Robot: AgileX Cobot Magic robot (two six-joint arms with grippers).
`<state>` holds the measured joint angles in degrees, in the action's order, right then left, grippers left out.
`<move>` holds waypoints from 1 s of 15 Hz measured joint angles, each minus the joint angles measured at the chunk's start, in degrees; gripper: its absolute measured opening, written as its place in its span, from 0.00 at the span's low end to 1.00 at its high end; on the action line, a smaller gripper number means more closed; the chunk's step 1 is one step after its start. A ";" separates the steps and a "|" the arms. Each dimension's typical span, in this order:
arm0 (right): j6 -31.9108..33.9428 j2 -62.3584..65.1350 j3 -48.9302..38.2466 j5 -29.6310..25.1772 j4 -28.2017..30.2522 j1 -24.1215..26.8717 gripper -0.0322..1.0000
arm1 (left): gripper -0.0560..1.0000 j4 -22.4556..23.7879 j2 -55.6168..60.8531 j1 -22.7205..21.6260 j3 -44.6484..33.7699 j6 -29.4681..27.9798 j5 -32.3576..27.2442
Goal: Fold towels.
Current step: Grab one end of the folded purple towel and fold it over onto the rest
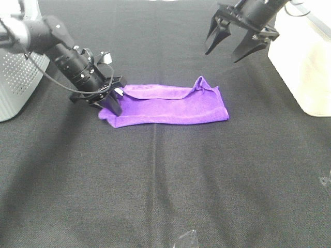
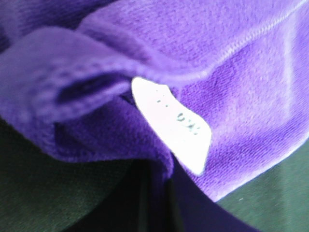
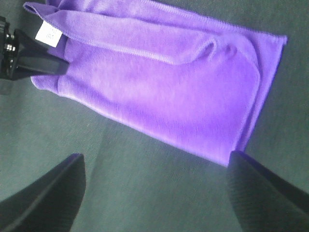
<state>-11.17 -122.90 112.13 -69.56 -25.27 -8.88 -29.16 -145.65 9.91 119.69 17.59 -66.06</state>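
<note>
The purple towel [image 1: 173, 107] lies folded into a long strip on the black tabletop, with a raised wrinkle at its right end. My left gripper [image 1: 110, 101] is down at the towel's left end and shut on that corner. The left wrist view is filled by the plush cloth [image 2: 241, 87] and its white tag [image 2: 176, 128]. My right gripper [image 1: 231, 45] is open and empty, raised above and behind the towel's right end. The right wrist view shows the whole towel [image 3: 164, 87], the tag [image 3: 48, 33] and both spread fingertips [image 3: 46, 195].
A white box [image 1: 305, 62] stands at the right edge. A grey perforated housing [image 1: 15, 82] stands at the left edge. A small clear piece [image 1: 186, 240] lies at the table's front. Black cloth [image 1: 165, 181] covers the table in front of the towel.
</note>
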 joint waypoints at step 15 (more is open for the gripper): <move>0.34 25.32 -20.23 -0.34 2.52 0.00 0.77 | 0.07 -0.69 -2.52 15.53 17.36 -1.03 -2.18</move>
<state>-10.83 -97.57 91.90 -69.90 -22.75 -8.88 -29.85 -148.17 25.44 137.05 16.56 -68.24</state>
